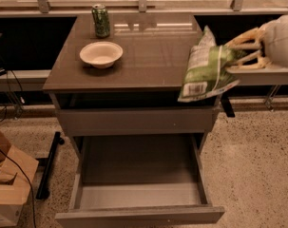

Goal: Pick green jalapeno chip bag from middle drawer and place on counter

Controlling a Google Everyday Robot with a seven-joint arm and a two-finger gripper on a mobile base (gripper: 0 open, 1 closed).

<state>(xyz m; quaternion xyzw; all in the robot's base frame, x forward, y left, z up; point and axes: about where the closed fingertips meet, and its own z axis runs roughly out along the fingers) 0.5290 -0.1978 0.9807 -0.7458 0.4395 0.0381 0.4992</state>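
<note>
My gripper (241,49) reaches in from the right edge and is shut on the green jalapeno chip bag (205,70). The bag hangs tilted in the air at the right front corner of the counter (153,56), partly over its edge. The middle drawer (139,184) is pulled open below, and its pale grey floor shows nothing inside. The white arm housing (281,39) fills the upper right.
A white bowl (101,53) and a green-and-white drink can (101,20) stand on the counter's left half. A closed flat drawer front (134,120) sits above the open drawer. A cardboard box (5,184) and cables lie on the speckled floor at the left.
</note>
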